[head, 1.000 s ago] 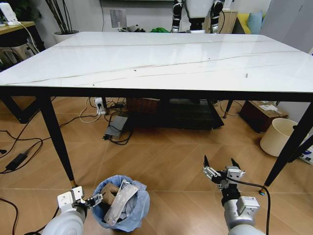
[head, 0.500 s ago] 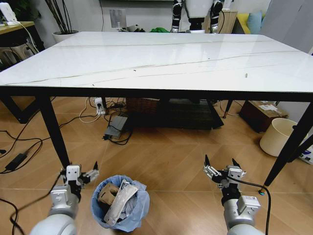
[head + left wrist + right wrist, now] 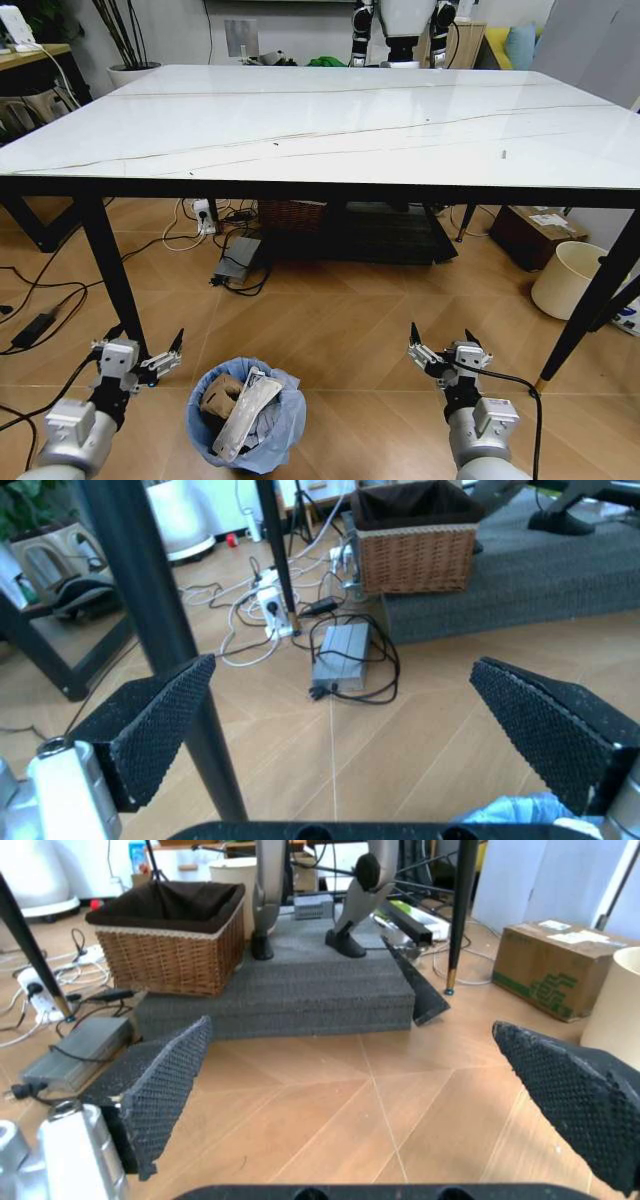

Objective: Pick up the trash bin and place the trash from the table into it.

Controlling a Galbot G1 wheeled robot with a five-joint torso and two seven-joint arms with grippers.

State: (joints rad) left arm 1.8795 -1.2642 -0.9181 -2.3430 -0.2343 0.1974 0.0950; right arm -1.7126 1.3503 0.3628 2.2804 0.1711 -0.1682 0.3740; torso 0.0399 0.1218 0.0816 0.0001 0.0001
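The trash bin (image 3: 246,418), lined with a crinkled blue bag, stands on the wooden floor in front of the table (image 3: 320,125). Trash lies inside it: a brown cardboard piece (image 3: 221,394) and a long silvery wrapper (image 3: 244,412). My left gripper (image 3: 145,346) hovers open just left of the bin, apart from its rim. In the left wrist view the gripper (image 3: 350,727) is spread wide, with a bit of the blue bag (image 3: 512,811) at the edge. My right gripper (image 3: 440,340) is open to the right of the bin, holding nothing; its wrist view shows the gripper (image 3: 370,1087) over bare floor.
A black table leg (image 3: 113,275) stands close to my left gripper. Under the table are a wicker basket (image 3: 172,931), a grey foam platform (image 3: 290,994), cables and a power brick (image 3: 340,657). A plain white bin (image 3: 566,279) and a cardboard box (image 3: 545,960) sit at the right.
My left gripper has come off the bin's rim and moved away to the left. The bin stays on the floor. The right gripper shifted slightly left.
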